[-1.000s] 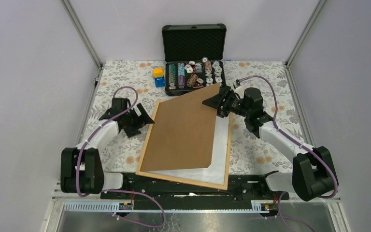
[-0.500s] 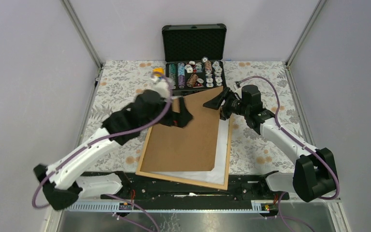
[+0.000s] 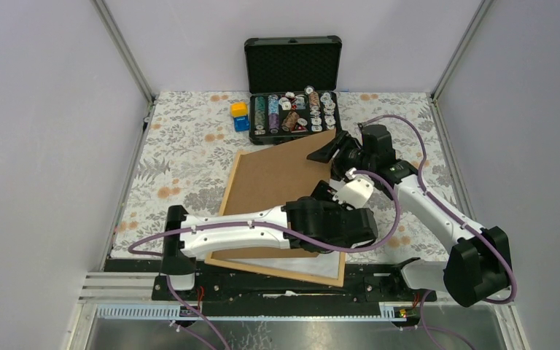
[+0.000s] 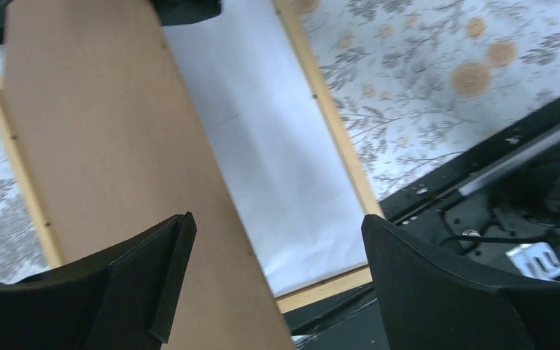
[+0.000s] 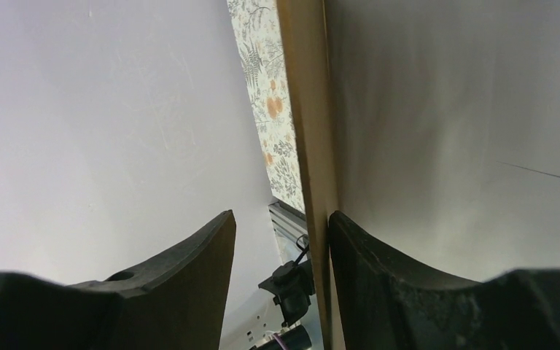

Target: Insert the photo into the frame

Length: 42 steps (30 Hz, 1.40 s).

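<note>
Wood frame long axis near-far; left jaws open; right jaws part open.

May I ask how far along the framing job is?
Done: the photo, apparently face down and showing white, lies in the frame. In hand: right gripper at the tilted backing board; left gripper open above. Left: lowering the board.

Inside a robotics lab test cell: a left arm and a right arm, white and black, stand bolted to a black rail at the near edge of a floral-cloth surface, trailing purple cables, boxed in by plain pale wall panels on bare aluminium posts.
</note>
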Available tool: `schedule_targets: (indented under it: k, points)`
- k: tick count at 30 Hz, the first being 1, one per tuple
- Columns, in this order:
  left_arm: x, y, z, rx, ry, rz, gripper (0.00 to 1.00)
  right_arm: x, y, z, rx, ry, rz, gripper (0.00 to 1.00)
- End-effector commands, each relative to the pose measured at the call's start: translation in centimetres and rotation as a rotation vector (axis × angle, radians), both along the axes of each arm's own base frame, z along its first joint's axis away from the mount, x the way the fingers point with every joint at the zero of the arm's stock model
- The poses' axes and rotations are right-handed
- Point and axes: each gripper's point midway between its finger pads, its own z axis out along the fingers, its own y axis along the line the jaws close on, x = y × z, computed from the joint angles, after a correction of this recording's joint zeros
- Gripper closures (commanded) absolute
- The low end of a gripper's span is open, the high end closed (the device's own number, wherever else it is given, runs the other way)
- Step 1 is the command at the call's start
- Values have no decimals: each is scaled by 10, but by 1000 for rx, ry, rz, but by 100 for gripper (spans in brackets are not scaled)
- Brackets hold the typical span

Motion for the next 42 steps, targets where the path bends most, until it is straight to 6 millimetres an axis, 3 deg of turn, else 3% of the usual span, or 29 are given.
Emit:
schedule_targets:
  k: [1, 6, 13, 20, 28, 29, 33, 35, 38, 42]
  points:
    - [15, 30, 21, 36, -103, 145, 9, 1, 5, 42, 51, -70, -12, 43]
    - [19, 36, 18, 117, -164, 184, 22, -2, 7, 41, 45, -66, -9, 44]
    - [22, 30, 3, 233, -189, 172, 40, -3, 3, 38, 4, -45, -58, 43]
    - [25, 31, -7, 291, -210, 163, 42, -2, 0, 39, -7, -25, -92, 43]
    - [30, 37, 1, 292, -245, 175, 69, -3, -3, 38, -25, -15, -115, 42]
    - [31, 38, 2, 290, -246, 177, 73, -2, -4, 39, -28, -19, -118, 40]
    - [32, 43, 4, 289, -249, 186, 85, 0, -8, 43, -66, -61, -106, 16]
    - [33, 46, 4, 286, -251, 194, 90, 4, -20, 48, -124, -102, -123, 4]
    - [34, 47, 8, 272, -258, 203, 90, 11, -50, 53, -186, -138, -156, 0]
    - [36, 48, 15, 248, -274, 219, 90, 23, -135, 49, -308, -154, -267, 0]
